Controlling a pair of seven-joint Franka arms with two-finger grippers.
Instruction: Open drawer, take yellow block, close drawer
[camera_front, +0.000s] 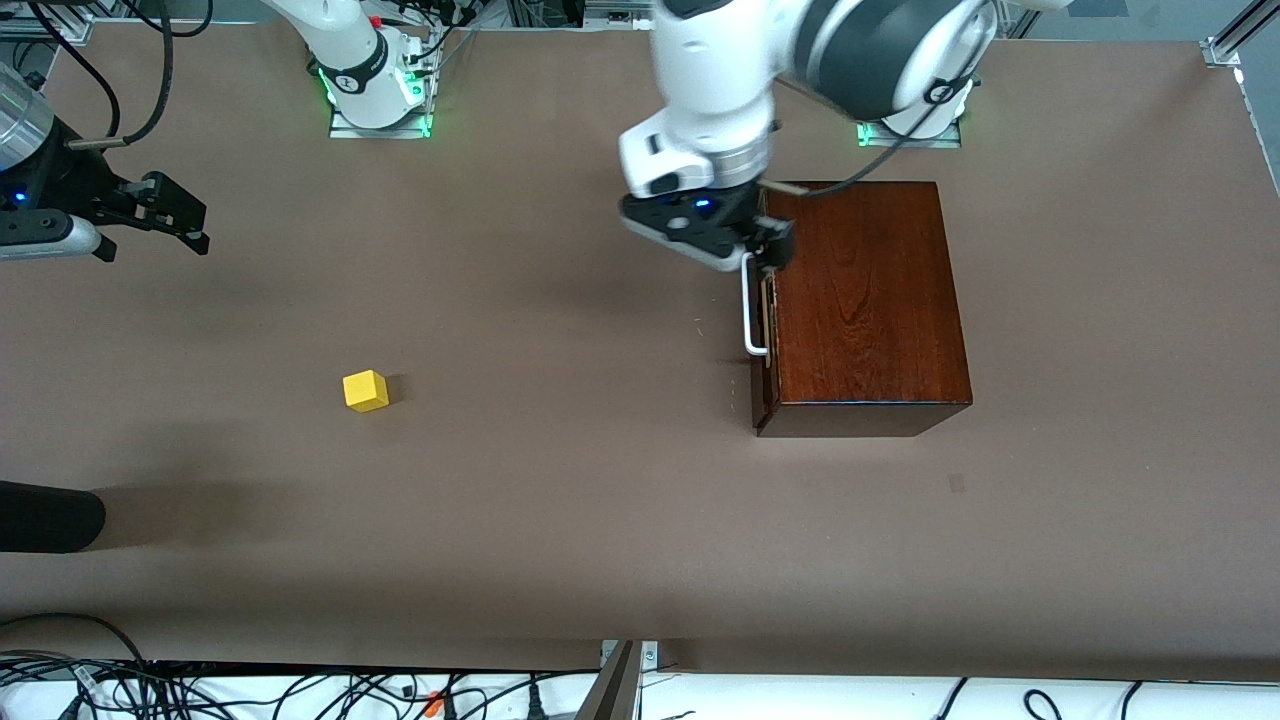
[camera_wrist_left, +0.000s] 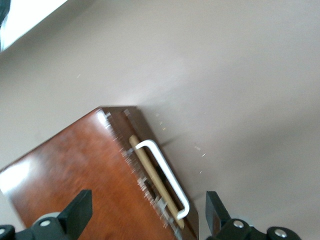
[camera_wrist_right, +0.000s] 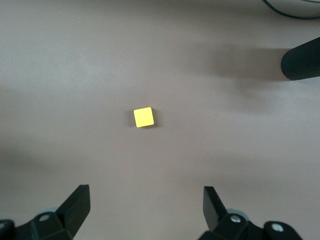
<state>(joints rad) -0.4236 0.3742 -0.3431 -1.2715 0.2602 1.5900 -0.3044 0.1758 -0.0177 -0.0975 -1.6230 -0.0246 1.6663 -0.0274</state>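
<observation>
The dark reddish-brown wooden box (camera_front: 865, 300) stands toward the left arm's end of the table. Its drawer (camera_front: 762, 330) is out by a thin crack, showing a pale wood strip (camera_wrist_left: 152, 175) beside the white bar handle (camera_front: 750, 310). My left gripper (camera_front: 770, 248) is open over the handle's end that is farther from the front camera. Its fingers (camera_wrist_left: 77, 212) are well above the box edge and the handle (camera_wrist_left: 165, 175) without touching them. The yellow block (camera_front: 365, 390) lies on the bare table toward the right arm's end. My right gripper (camera_front: 185, 225) is open and empty, high above the table, with the block (camera_wrist_right: 144, 117) in its view.
A black cylinder (camera_front: 50, 515) juts in at the table's edge at the right arm's end, nearer the front camera than the block; it also shows in the right wrist view (camera_wrist_right: 300, 62). Cables lie along the table's front edge (camera_front: 300, 690).
</observation>
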